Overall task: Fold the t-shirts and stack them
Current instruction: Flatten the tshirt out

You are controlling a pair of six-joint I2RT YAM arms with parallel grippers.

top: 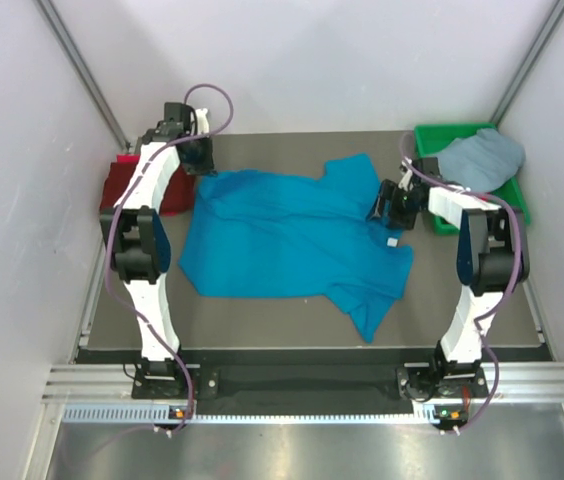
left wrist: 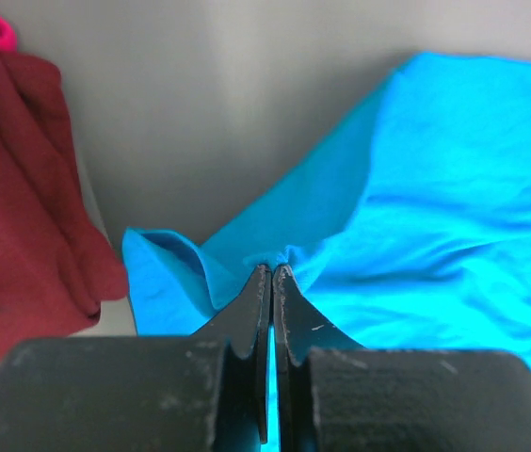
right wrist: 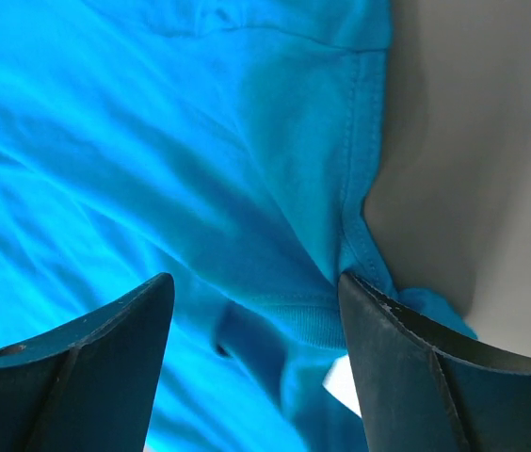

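A turquoise t-shirt (top: pixel 282 240) lies spread across the table, its collar toward the right. My left gripper (top: pixel 200 163) is at the shirt's back-left corner. In the left wrist view that gripper (left wrist: pixel 272 270) is shut, pinching a fold of the turquoise t-shirt (left wrist: pixel 435 207) at its tips. My right gripper (top: pixel 386 207) hovers over the collar end. It stands open (right wrist: pixel 256 292), with the ribbed collar (right wrist: pixel 313 315) and a white label (right wrist: pixel 344 386) between its fingers (right wrist: pixel 407 367). A maroon t-shirt (top: pixel 134 185) (left wrist: pixel 21 198) lies folded at the far left.
A green bin (top: pixel 510 195) at the back right holds a pale grey-blue t-shirt (top: pixel 482 157). White walls close in the left, back and right sides. A strip of bare grey table (top: pixel 262 320) runs in front of the turquoise shirt.
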